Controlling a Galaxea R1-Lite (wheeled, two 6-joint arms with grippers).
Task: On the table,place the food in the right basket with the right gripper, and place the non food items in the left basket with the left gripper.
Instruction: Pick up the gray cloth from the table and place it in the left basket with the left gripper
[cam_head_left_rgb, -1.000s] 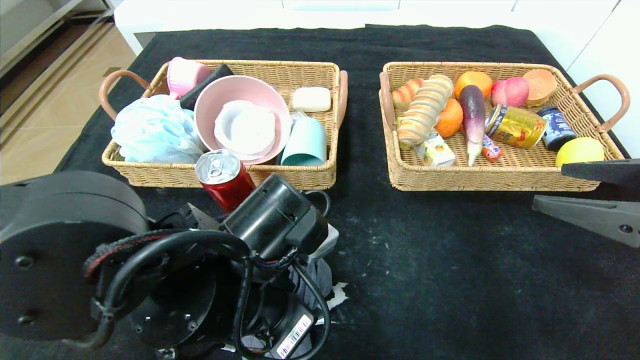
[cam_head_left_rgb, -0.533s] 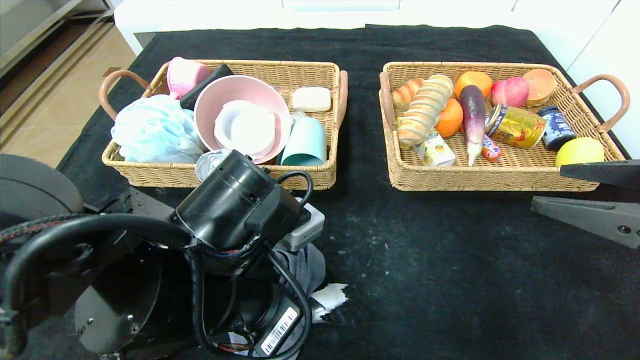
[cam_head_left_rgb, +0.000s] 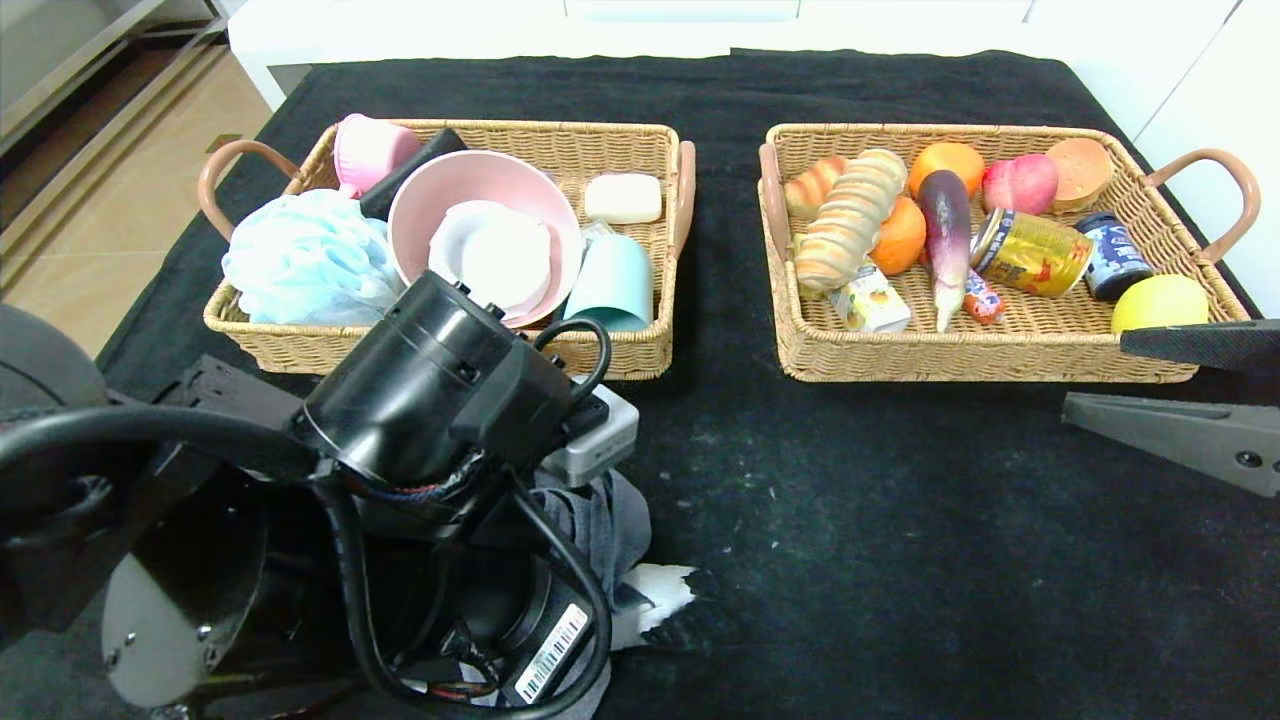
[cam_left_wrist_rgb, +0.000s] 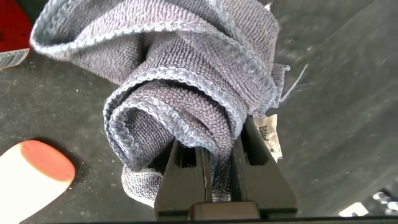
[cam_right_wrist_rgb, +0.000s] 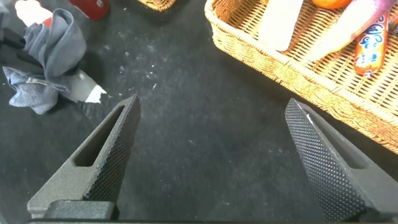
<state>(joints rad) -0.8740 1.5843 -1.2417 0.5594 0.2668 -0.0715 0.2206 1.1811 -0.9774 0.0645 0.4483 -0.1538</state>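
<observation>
Cloth (cam_left_wrist_rgb: 186, 93): grey, bunched, pinched between closed fingers of left gripper (cam_left_wrist_rgb: 214, 165), above table (cam_head_left_rgb: 900, 560) near left basket (cam_head_left_rgb: 620, 355)
Right gripper (cam_right_wrist_rgb: 211, 162): open, idle
Risk: loose folds snagging basket rim, dragging cloth out

Bright, even overhead light; soft short shadows beside the baskets on the table (cam_head_left_rgb: 900, 560); slight blur close up in the left wrist view.

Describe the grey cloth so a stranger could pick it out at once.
Start at the left basket on the black table, then come toward the robot. The grey cloth hangs bunched in the shut left claw; it is the only towel, with a small white tag.
</observation>
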